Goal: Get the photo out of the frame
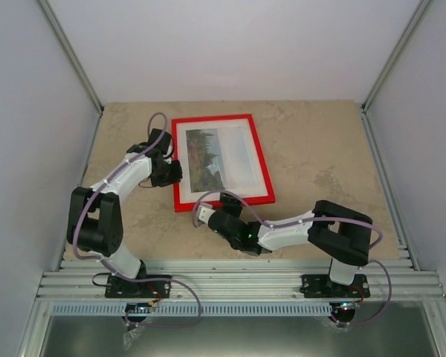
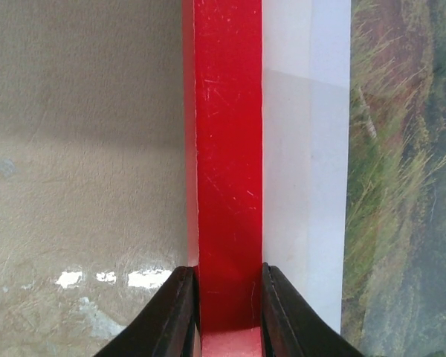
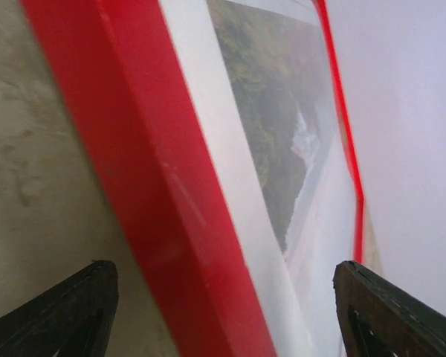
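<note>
Both arms (image 1: 123, 175): white links, black joints, seemingly lilac cables (image 1: 157, 114).

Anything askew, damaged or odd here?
The thin red rectangular picture frame lies slightly skewed to the edges of the beige stone-look table, and its left rail shows fine pale scratches in the left wrist view. Nothing looks spilled or broken.
</note>
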Robot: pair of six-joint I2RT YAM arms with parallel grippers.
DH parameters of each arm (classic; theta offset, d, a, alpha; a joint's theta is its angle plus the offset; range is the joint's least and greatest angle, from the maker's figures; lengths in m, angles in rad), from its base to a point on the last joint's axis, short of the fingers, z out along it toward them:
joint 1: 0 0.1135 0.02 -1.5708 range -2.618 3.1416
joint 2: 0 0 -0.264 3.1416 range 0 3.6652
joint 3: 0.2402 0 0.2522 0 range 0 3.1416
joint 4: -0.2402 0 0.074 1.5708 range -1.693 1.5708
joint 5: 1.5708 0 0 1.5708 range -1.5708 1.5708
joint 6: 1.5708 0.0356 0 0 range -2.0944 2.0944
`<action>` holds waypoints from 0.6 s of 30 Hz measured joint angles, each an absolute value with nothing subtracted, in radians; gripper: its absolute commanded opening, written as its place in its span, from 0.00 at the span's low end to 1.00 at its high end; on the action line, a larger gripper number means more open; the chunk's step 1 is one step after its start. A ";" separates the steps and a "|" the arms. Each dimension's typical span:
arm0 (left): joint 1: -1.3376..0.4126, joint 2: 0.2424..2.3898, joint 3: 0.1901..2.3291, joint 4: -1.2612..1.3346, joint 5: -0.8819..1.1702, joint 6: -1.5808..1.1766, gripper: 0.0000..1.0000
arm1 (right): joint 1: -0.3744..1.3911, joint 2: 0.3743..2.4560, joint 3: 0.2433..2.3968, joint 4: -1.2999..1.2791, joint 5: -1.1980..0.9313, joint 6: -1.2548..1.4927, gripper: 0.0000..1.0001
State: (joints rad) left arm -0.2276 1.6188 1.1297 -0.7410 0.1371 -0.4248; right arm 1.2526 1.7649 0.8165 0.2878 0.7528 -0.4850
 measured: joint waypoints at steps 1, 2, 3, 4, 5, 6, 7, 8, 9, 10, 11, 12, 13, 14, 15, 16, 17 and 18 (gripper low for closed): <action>-0.228 1.616 1.127 -0.742 0.138 -0.425 0.00 | 1.253 1.780 0.817 0.311 0.772 -0.505 0.76; -0.229 1.612 1.121 -0.742 0.138 -0.427 0.00 | 1.253 1.794 0.817 0.336 0.792 -0.524 0.74; -0.229 1.608 1.118 -0.743 0.138 -0.427 0.00 | 1.253 1.809 0.817 0.365 0.811 -0.543 0.73; -0.230 1.603 1.114 -0.742 0.138 -0.428 0.00 | 1.253 1.822 0.817 0.392 0.830 -0.564 0.71; -0.230 1.597 1.110 -0.743 0.138 -0.428 0.00 | 1.253 1.834 0.817 0.418 0.847 -0.584 0.70; -0.231 1.592 1.108 -0.744 0.138 -0.429 0.00 | 1.253 1.843 0.817 0.439 0.860 -0.599 0.68; -0.231 1.588 1.106 -0.744 0.138 -0.431 0.00 | 1.253 1.851 0.817 0.459 0.873 -0.617 0.66; -0.231 1.584 1.103 -0.744 0.139 -0.434 0.00 | 1.253 1.857 0.817 0.479 0.883 -0.634 0.63; -0.231 1.581 1.100 -0.744 0.141 -0.435 0.00 | 1.254 1.861 0.817 0.498 0.892 -0.649 0.58; -0.231 1.578 1.095 -0.740 0.142 -0.440 0.00 | 1.254 1.864 0.817 0.511 0.897 -0.664 0.54; -0.231 1.575 1.089 -0.733 0.147 -0.445 0.00 | 1.256 1.866 0.817 0.521 0.901 -0.678 0.50; -0.231 1.573 1.084 -0.728 0.153 -0.450 0.00 | 1.259 1.868 0.817 0.532 0.907 -0.692 0.45; -0.231 1.571 1.076 -0.722 0.160 -0.457 0.00 | 1.261 1.868 0.816 0.541 0.910 -0.704 0.41; -0.231 1.568 1.069 -0.713 0.168 -0.465 0.00 | 1.262 1.869 0.816 0.544 0.913 -0.715 0.38; -0.230 1.563 1.065 -0.706 0.174 -0.471 0.00 | 1.264 1.871 0.815 0.546 0.917 -0.726 0.35; -0.230 1.559 1.062 -0.700 0.176 -0.474 0.00 | 1.266 1.871 0.814 0.547 0.920 -0.737 0.27; -0.230 1.554 1.056 -0.693 0.179 -0.482 0.00 | 1.267 1.872 0.814 0.546 0.924 -0.744 0.23; -0.230 1.547 1.052 -0.684 0.182 -0.488 0.00 | 1.268 1.871 0.814 0.541 0.927 -0.780 0.18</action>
State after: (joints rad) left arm -0.2298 1.5467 1.0515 -0.6838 0.1818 -0.4885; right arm 1.2678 1.8713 0.8139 0.5411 0.9272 -0.7799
